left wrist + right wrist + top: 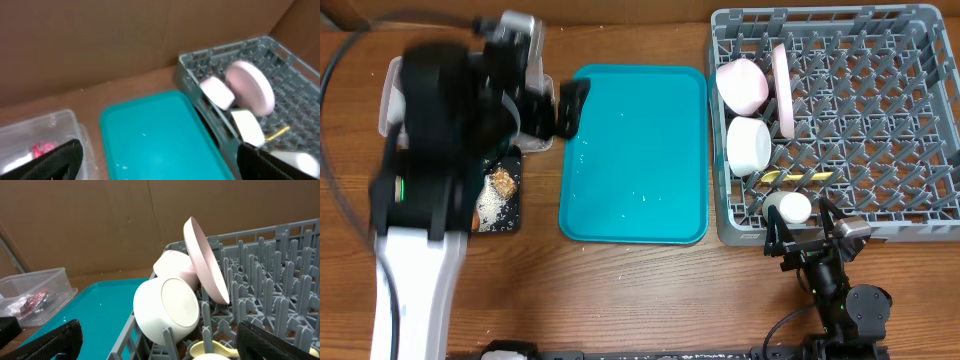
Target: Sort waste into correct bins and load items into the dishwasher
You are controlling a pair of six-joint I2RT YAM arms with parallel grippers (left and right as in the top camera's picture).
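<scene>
my left gripper (pixel 160 156) and right gripper (pixel 159 339) both gape wide, holding nothing. the glossy round white bowl (pixel 167 310) and smooth pale-pink plate (pixel 205 262) lean among upright pegs of the grey plastic rack (pixel 250 232).

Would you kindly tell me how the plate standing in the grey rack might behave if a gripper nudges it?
Probably tippy: the plate stands on edge, tilted, seemingly resting against the pink bowl. It looks rigid and smooth, so likely slippery to pinch, not floppy. The rack has upright pegs that should keep it from rolling far.
</scene>
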